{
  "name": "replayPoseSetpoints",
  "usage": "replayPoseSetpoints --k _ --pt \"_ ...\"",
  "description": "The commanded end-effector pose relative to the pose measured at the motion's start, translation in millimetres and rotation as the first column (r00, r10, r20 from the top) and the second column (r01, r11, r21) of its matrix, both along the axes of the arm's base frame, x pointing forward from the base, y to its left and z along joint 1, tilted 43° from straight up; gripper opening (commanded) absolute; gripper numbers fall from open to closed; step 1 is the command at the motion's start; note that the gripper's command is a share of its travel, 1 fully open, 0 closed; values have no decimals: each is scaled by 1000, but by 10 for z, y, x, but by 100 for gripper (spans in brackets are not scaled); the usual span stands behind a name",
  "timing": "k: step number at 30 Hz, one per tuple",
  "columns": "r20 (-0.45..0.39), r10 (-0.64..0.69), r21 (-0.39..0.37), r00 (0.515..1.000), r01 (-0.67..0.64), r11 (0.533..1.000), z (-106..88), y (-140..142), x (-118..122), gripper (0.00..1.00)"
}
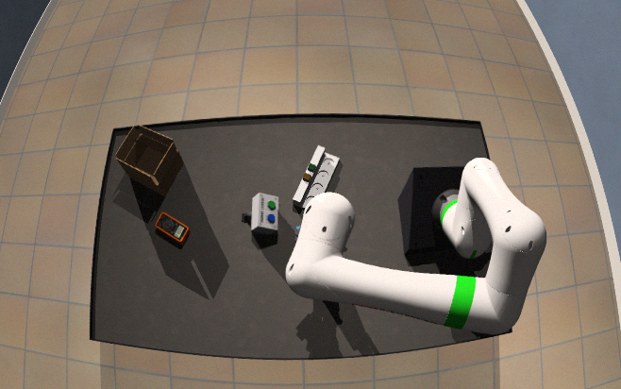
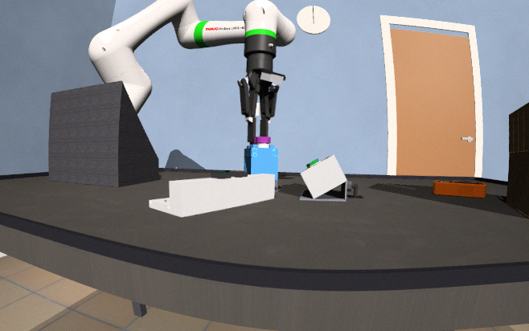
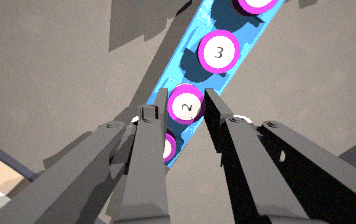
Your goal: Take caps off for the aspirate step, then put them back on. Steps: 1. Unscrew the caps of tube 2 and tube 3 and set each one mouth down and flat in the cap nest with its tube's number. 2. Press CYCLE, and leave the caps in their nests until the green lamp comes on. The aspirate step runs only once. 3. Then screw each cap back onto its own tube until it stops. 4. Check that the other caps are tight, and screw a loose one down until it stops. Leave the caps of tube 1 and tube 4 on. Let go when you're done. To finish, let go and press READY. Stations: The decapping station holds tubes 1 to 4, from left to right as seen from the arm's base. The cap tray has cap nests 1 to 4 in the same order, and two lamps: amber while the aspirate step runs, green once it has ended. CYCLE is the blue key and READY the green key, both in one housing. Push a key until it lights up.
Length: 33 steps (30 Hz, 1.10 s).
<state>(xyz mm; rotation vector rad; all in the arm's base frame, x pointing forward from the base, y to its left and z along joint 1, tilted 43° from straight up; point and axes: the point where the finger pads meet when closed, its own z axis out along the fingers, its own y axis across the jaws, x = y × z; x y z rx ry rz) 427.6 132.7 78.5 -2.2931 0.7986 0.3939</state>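
The blue decapping station (image 3: 200, 85) holds tubes with magenta-rimmed white numbered caps. In the wrist view my gripper (image 3: 185, 102) has one finger on each side of cap 2 (image 3: 186, 105), and both fingers touch its rim. Cap 3 (image 3: 219, 51) and cap 4 (image 3: 255, 4) sit further along the row. Cap 1 (image 3: 169, 147) is partly hidden behind my left finger. From the side, my gripper (image 2: 258, 136) hangs straight down on the purple cap (image 2: 263, 140) on top of the station (image 2: 261, 161). The white cap tray (image 1: 317, 177) lies beside it, and the nests I can see are empty.
The key housing (image 1: 265, 212) with green and blue keys stands left of the tray and tilts on its bracket (image 2: 323, 177). A brown open box (image 1: 147, 158) and an orange multimeter (image 1: 172, 228) are at the far left. The arm's dark pedestal (image 2: 96, 136) rises behind.
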Motion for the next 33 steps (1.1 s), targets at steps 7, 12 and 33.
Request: replayPoseSetpoints --k 7,12,33 --pt "3 1 1 1000 -1 1000 -2 2 9 41" --pt "-53 -60 -5 997 60 998 -2 2 9 41" --pt "-466 -528 -186 710 505 843 -1 2 9 41"
